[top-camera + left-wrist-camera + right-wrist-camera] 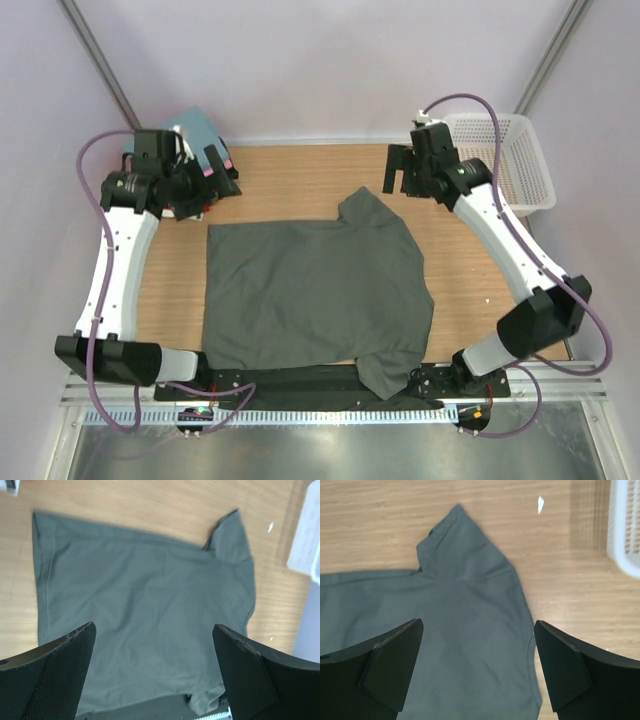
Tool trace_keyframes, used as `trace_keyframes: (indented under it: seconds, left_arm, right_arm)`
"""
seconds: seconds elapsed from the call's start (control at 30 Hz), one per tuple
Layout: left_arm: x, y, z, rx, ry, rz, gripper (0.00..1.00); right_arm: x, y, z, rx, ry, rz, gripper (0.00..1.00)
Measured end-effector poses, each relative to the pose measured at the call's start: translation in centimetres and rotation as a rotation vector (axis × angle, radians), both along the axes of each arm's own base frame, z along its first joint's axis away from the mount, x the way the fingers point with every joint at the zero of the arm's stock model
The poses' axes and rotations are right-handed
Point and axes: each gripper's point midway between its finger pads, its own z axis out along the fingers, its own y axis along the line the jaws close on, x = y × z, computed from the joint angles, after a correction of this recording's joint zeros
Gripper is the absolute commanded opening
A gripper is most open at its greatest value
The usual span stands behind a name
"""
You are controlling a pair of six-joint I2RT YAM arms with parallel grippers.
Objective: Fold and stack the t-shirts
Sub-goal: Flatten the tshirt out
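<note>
While both arms hang over the far corners of the table (290, 175), the dark grey-green t-shirt (315, 290) lies spread flat in the middle. Its hem is toward the left arm and its neck toward the right. One sleeve points at the far edge; the other spills past the near edge onto the black base rail (300, 378).

The left gripper (154, 626) is empty, its jaws spread wide above the shirt's hem side. The right gripper (479, 622) is just as wide and empty above the far sleeve.

Bare wood runs in a broad strip along the far edge, with a band to the right of the shirt and a narrower one beside the hem. A white fleck (540, 504) lies on the wood near the white lattice basket (510, 160) at the far right corner.

Behind the left gripper sits a folded teal-blue shirt (195, 128), possibly topping other folded cloth, though the arm hides most of it.
</note>
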Motion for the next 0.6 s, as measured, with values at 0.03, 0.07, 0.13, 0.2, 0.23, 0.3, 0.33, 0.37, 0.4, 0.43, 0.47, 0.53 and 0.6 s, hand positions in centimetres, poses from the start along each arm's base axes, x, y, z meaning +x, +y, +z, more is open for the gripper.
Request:
trace_keyframes:
  seconds: [0.03,0.07,0.13,0.2,0.23,0.3,0.33,0.37,0.4,0.43,0.47,0.53,0.6]
  left_arm:
    - [-0.8,0.2,-1.0,0.006,0.008,0.004,1.00]
    - [-1.7,0.4,-2.3,0.008,0.034,0.008,0.99]
    - [-2.5,0.4,-5.2,0.009,0.088,0.014,0.96]
    - [-2.9,0.2,-9.1,0.008,0.178,0.022,0.95]
    - [-3.0,0.0,-10.8,0.011,0.218,0.023,0.96]
    - [-3.3,-0.5,-14.4,0.036,0.303,0.026,0.96]
    - [-3.5,-1.0,-15.7,0.055,0.334,0.021,0.95]
    - [-3.5,-1.6,-16.6,0.067,0.354,0.013,0.95]
    - [-3.3,-2.2,-17.3,0.081,0.364,0.005,0.95]
    - [-2.9,-2.9,-18.0,0.093,0.364,-0.003,0.95]
    - [-2.5,-3.5,-18.5,0.099,0.364,-0.006,0.95]
    - [-1.6,-4.3,-19.7,0.113,0.359,-0.003,0.95]
    - [-0.7,-4.6,-21.0,0.129,0.363,0.010,0.94]
  right_arm:
    - [-1.1,0.0,0.0,0.027,-0.009,0.005,1.00]
    - [-1.9,0.0,-0.4,0.049,-0.006,0.009,1.00]
    - [-2.7,0.4,-2.0,0.088,0.011,0.021,1.00]
    - [-3.0,1.5,-5.1,0.126,0.076,0.045,1.00]
    - [-2.9,2.1,-6.9,0.139,0.120,0.057,1.00]
    - [-2.7,3.0,-10.2,0.147,0.196,0.071,1.00]
    - [-2.5,3.3,-11.9,0.147,0.235,0.076,1.00]
    - [-2.3,3.6,-13.5,0.144,0.271,0.078,1.00]
    - [-2.2,3.7,-14.7,0.141,0.296,0.078,1.00]
    - [-2.1,3.8,-16.1,0.133,0.327,0.076,1.00]
    - [-1.9,3.9,-17.1,0.124,0.350,0.073,1.00]
    - [-1.4,3.8,-18.7,0.102,0.379,0.063,1.00]
    - [-0.4,3.7,-20.0,0.072,0.391,0.050,1.00]
